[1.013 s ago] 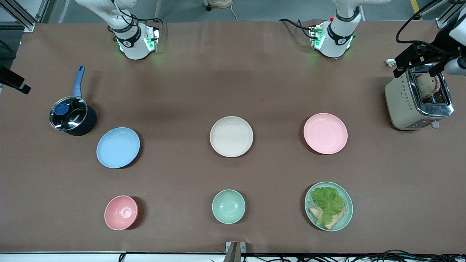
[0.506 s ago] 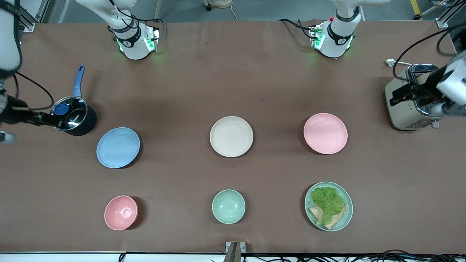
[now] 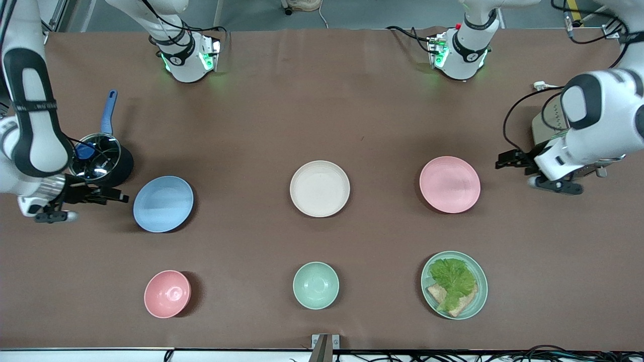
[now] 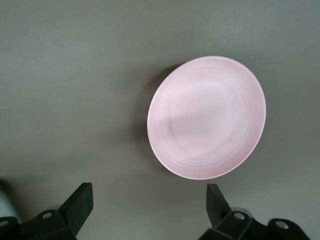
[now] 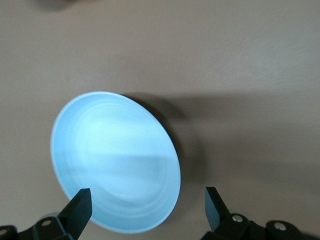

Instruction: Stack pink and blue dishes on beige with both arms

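Note:
The beige plate (image 3: 320, 188) lies mid-table. The pink plate (image 3: 450, 184) sits beside it toward the left arm's end, and the blue plate (image 3: 163, 203) toward the right arm's end. My left gripper (image 3: 503, 161) is over bare table just off the pink plate's outer rim, between it and the toaster. In the left wrist view this gripper (image 4: 149, 192) is open and empty, with the pink plate (image 4: 206, 117) a little ahead of it. My right gripper (image 3: 118, 196) is at the blue plate's outer rim. In its wrist view it (image 5: 146, 196) is open, with the blue plate's (image 5: 115, 162) edge between the fingers.
A dark pot with a glass lid (image 3: 98, 161) stands by the right arm. A toaster (image 3: 551, 125) is partly hidden by the left arm. Nearer the camera are a pink bowl (image 3: 167, 293), a mint bowl (image 3: 316, 285) and a mint plate with lettuce (image 3: 454, 284).
Both arms have swung in from the table's ends and lowered. The left gripper came off the toaster toward the pink plate, the right one past the pot to the blue plate. The dishes stayed put.

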`<state>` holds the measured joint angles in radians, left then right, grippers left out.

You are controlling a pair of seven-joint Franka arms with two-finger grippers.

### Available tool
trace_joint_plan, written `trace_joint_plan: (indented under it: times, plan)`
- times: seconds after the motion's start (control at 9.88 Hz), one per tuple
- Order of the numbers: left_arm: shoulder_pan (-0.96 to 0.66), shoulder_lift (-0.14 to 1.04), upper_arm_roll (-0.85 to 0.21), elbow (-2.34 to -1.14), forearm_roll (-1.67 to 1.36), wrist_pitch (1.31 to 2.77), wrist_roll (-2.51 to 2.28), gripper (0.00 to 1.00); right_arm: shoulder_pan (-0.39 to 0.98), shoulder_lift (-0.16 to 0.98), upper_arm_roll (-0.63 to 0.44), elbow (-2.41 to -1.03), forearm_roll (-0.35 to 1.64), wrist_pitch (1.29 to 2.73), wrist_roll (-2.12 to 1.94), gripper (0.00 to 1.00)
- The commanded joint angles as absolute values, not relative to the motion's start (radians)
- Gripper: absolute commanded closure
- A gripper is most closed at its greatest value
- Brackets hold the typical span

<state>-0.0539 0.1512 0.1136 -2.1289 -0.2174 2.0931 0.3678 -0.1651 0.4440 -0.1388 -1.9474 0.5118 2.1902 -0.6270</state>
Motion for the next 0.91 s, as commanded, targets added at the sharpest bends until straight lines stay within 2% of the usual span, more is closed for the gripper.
trace_joint_plan:
  times: [0.0, 0.1, 0.3, 0.51, 0.61, 0.71, 0.81]
  plan:
    - [-0.051, 0.253, 0.118, -2.164, -0.248, 2.214, 0.411, 0.03, -0.17, 0.487, -0.137, -1.991, 0.648, 2.255, -0.78, 0.0]
    - [-0.051, 0.303, 0.117, -2.175, -0.291, 2.265, 0.411, 0.03, -0.17, 0.508, -0.138, -1.997, 0.71, 2.255, -0.838, 0.05]
    - [-0.057, 0.388, 0.117, -2.164, -0.409, 2.299, 0.419, 0.12, -0.17, 0.511, -0.138, -2.026, 0.719, 2.261, -0.853, 0.22]
    - [-0.055, 0.423, 0.117, -2.166, -0.422, 2.322, 0.419, 0.18, -0.172, 0.529, -0.138, -2.026, 0.719, 2.275, -0.853, 0.45]
    - [-0.052, 0.429, 0.117, -2.167, -0.422, 2.329, 0.419, 0.26, -0.17, 0.529, -0.138, -2.026, 0.719, 2.278, -0.85, 0.73]
    - [-0.052, 0.433, 0.115, -2.169, -0.423, 2.336, 0.419, 0.38, -0.172, 0.528, -0.141, -2.023, 0.719, 2.272, -0.842, 0.95]
    - [-0.052, 0.439, 0.114, -2.168, -0.46, 2.338, 0.419, 0.57, -0.167, 0.528, -0.156, -2.02, 0.719, 2.267, -0.836, 0.99]
